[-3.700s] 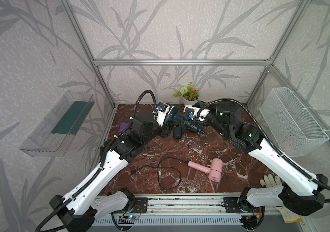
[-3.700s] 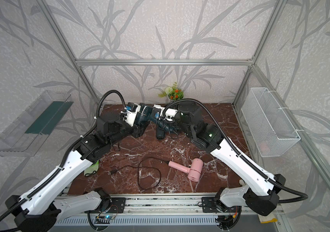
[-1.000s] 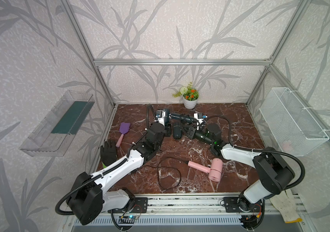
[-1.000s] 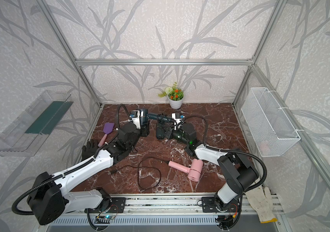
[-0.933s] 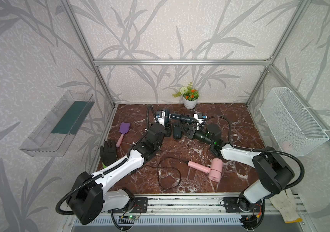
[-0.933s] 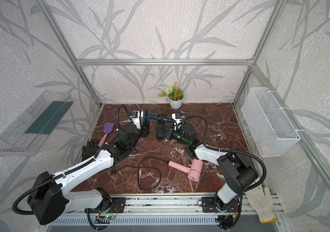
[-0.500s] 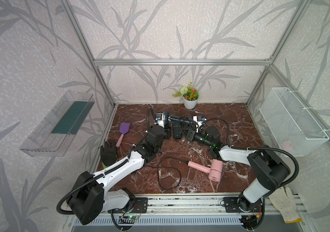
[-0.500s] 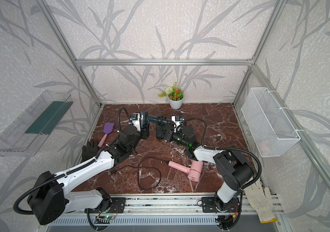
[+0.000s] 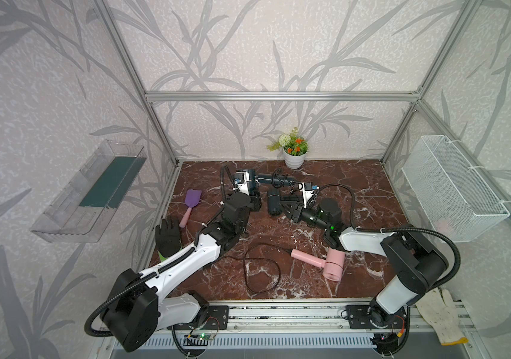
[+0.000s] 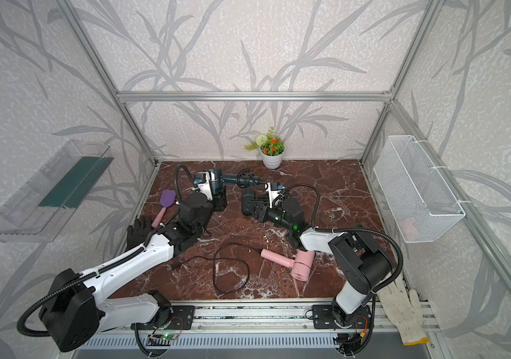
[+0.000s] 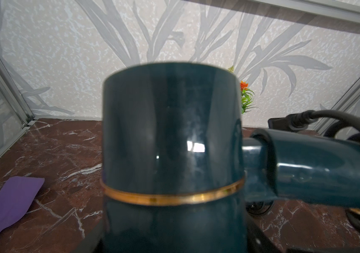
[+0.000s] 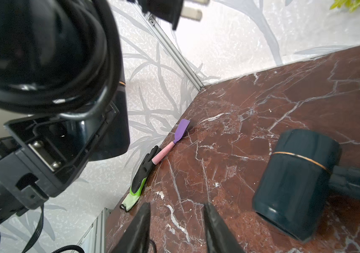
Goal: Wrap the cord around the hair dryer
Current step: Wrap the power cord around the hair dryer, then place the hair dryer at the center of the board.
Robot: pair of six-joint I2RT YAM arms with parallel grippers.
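A dark teal hair dryer [image 9: 249,176] with a gold ring hangs low over the back of the table, its barrel [image 11: 172,135] filling the left wrist view. My left gripper [image 9: 248,194] is shut on that barrel. The handle [image 11: 319,168] points toward the right arm. The black cord [image 12: 65,65] is coiled round the handle's end [image 9: 279,180], and the plug [image 12: 174,11] sticks out free. My right gripper [image 12: 175,221] stands open just beside the coils with nothing between its fingers, low over the marble.
A second teal dryer [image 12: 295,190] lies on the table by the right gripper. A pink dryer [image 9: 325,262] with a loose black cord loop [image 9: 260,270] lies in front. Purple spatula [image 9: 190,202], black glove [image 9: 168,236], flower pot [image 9: 294,152], wire basket [image 9: 453,186].
Both arms have come down from high above the table with the teal dryer. Within the last second the right gripper has opened and now holds nothing. The left grip is unchanged.
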